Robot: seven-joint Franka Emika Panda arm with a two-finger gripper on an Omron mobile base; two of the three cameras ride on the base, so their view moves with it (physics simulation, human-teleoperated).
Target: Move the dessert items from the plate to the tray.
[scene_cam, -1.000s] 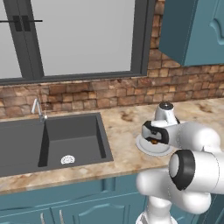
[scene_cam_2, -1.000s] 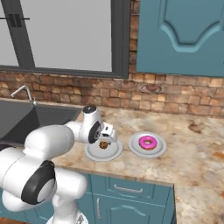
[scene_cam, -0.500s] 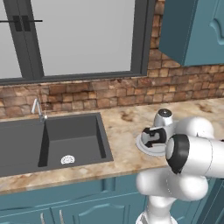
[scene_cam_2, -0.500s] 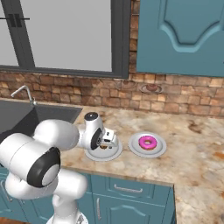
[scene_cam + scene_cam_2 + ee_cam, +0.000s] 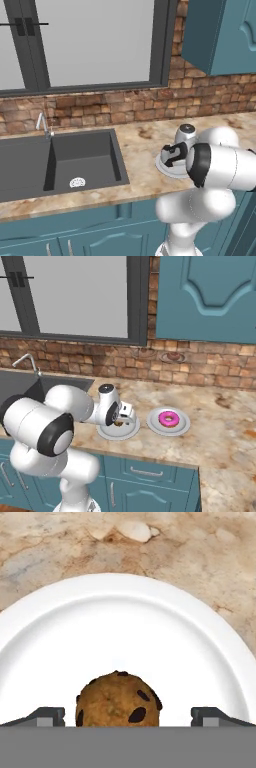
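Note:
My gripper [image 5: 127, 716] is open, low over a round white plate [image 5: 125, 622]. A brown chocolate-chip cookie [image 5: 119, 699] lies on that plate between the two fingertips [image 5: 47, 714], which stand wide apart on either side of it. From the right base the gripper [image 5: 123, 417] hangs over this plate [image 5: 107, 433]; from the left base the gripper [image 5: 169, 156] covers most of the plate [image 5: 167, 171]. The pink-iced ring doughnut [image 5: 169, 418] sits on a second pale plate [image 5: 153, 425] just to the right. The dark blue tray is out of view.
A dark sink [image 5: 60, 160] with a faucet [image 5: 44, 125] is set into the counter to the left. A brick wall [image 5: 200, 363] runs behind, with a teal cabinet [image 5: 210, 296] above. The counter's front edge [image 5: 150, 458] is close to both plates.
The hand has sunk a little closer to the cookie plate, and the arm's elbow has risen and come in over the base. The doughnut and both plates have not moved.

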